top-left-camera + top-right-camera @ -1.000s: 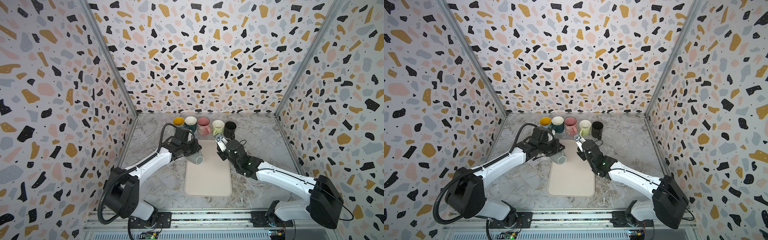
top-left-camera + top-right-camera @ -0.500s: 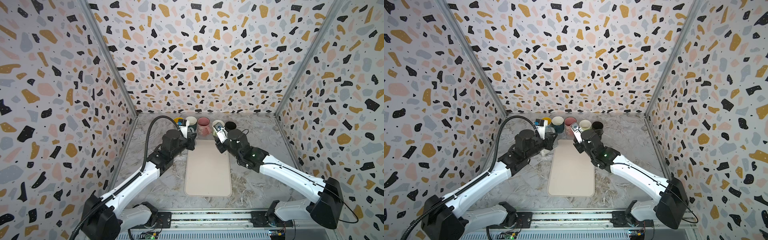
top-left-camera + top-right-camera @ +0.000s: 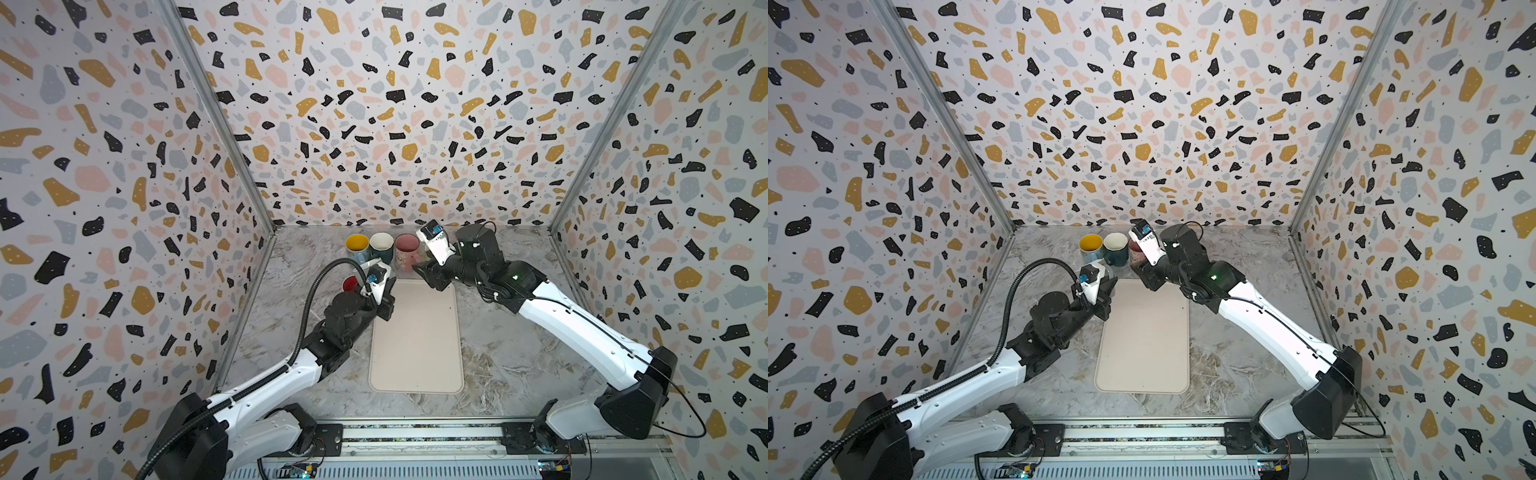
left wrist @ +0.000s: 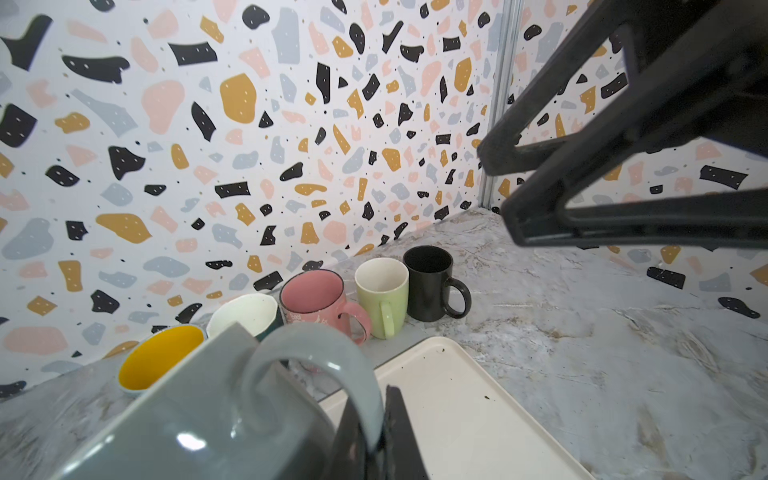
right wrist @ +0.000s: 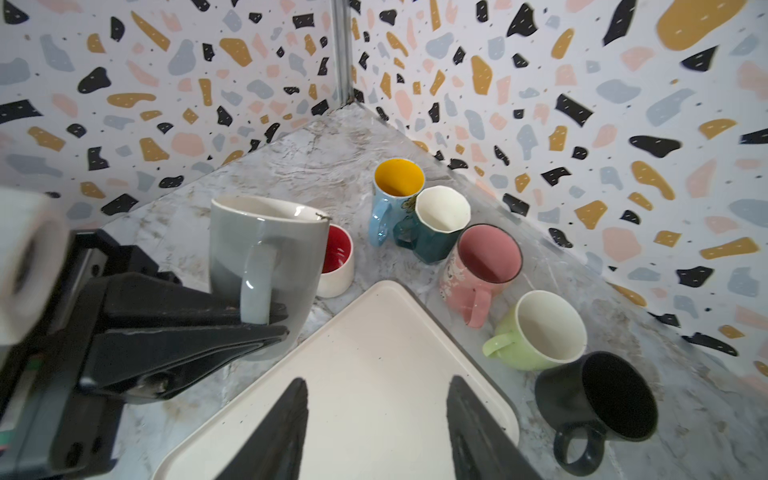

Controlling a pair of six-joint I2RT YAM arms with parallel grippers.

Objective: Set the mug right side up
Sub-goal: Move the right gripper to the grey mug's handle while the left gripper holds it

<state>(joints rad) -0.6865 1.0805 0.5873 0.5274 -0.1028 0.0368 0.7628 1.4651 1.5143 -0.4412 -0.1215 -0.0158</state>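
Currently we list one grey mug [image 5: 266,266], mouth up, at the far left corner of the tray [image 5: 374,332], just beside a red-lined cup [image 5: 337,257]; whether its base rests on the surface [image 5: 291,166] we cannot tell. We note the left end effector [image 5: 284,320] pinching the mug's handle, and the right end effector [image 5: 378,382] spread and empty above the tray. We also count a row of five mugs [image 5: 486,257] by the back wall, all upright. Status, in our judgement: the turn itself looks done; what remains is settling the mug, releasing the handle and drawing clear.
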